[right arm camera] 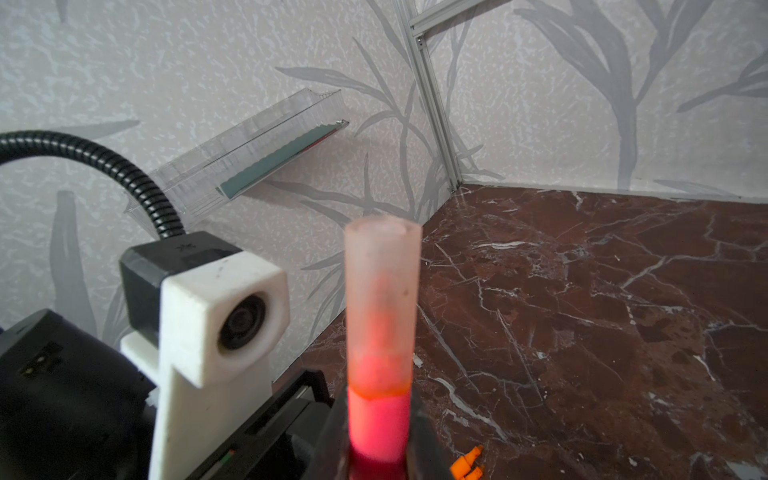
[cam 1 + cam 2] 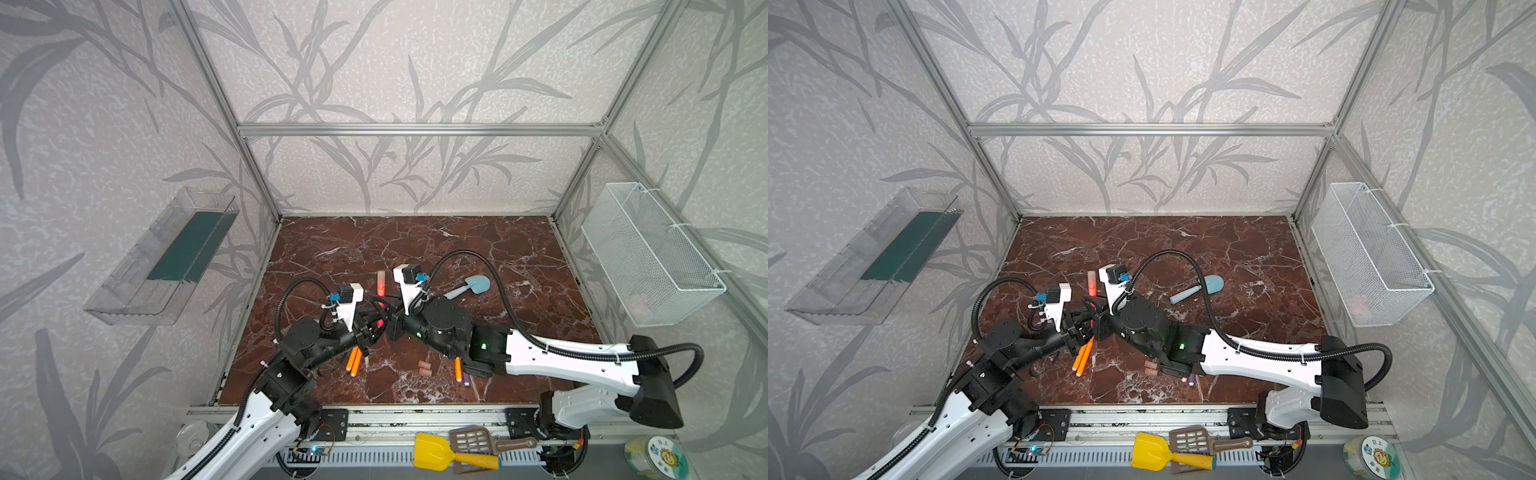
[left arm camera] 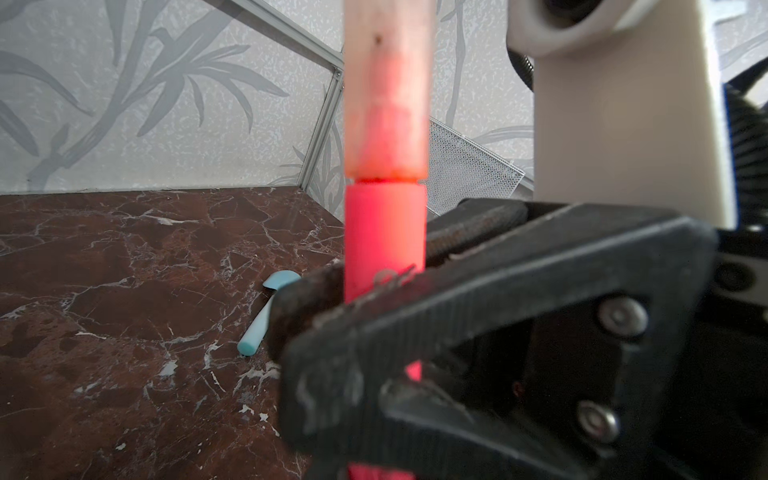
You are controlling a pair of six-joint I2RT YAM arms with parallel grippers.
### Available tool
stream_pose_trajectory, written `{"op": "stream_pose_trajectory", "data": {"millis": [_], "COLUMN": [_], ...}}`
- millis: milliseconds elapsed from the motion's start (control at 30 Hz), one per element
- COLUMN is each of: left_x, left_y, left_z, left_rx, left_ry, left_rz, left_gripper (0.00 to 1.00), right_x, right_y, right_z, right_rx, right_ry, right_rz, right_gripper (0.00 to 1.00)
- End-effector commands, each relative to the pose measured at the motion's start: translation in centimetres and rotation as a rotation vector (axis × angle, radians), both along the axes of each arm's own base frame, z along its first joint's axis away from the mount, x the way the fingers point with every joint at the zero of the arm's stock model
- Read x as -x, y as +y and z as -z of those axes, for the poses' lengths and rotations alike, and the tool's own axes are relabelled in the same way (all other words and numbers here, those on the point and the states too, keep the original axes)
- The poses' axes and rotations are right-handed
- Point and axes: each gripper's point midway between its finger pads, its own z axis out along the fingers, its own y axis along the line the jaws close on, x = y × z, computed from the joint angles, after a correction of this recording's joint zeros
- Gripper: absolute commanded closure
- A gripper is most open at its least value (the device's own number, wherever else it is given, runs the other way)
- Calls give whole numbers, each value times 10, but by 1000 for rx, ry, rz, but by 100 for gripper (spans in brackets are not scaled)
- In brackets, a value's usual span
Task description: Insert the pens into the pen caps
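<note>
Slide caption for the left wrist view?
Right end effector grips red-pink pen, pale cap seated on its tip, blue shovel behind.

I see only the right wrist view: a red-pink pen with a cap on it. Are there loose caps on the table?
Observer: Yes, two pen caps lie side by side on the table, toward its front.
Operator: Is there any pen of another colour?
Observer: One purple pen lies right of those caps in both top views.
Operator: Is my cap fully seated?
Observer: The left wrist view shows a thin gap below the fitted cap.
</note>
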Motion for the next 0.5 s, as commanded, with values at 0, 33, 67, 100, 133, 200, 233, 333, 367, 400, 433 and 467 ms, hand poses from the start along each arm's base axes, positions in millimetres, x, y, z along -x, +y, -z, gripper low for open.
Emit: {"op": "stream_pose_trajectory", "data": {"millis": [0, 33, 67, 100, 133, 200, 233, 333, 367, 400, 433, 467], "left_x": [-3, -4, -6, -6, -8, -11, -12, -21, -25, -28, -30, -33], "left_y": [0, 0, 1, 1, 2, 5, 7, 20, 28, 35, 41, 50], "left_z": [-4, -2, 0, 1, 4, 10, 14, 32, 39, 47, 54, 62], "left_rx": [15, 10, 4, 0, -6, -24, -34, -87, -107, -132, -159, -187], "left_ry": [-20, -15, -9, -6, 2, 23, 38, 108, 135, 163, 186, 212], "left_rz": [-14, -22, -28, -33, -42, -67, -84, -181, -230, -276, -312, -363], "left_gripper": [94, 89, 84, 77, 69, 51, 44, 29, 26, 25, 25, 25], "right_x": [-4, -6, -8, -11, -14, -22, -26, -36, -38, -39, -39, -38], "right_y": [-3, -6, -10, -15, -22, -40, -49, -85, -97, -108, -117, -125], "right_z": [-1, 1, 4, 7, 10, 19, 25, 43, 52, 62, 71, 82], "right_rx": [15, 25, 36, 46, 61, 94, 111, 192, 235, 276, 309, 352], "right_ry": [8, 12, 17, 20, 25, 45, 57, 93, 109, 128, 143, 163], "right_rz": [15, 27, 39, 54, 75, 127, 149, 239, 270, 294, 308, 319], "right_gripper": [92, 94, 95, 96, 96, 99, 99, 99, 99, 99, 99, 99]}}
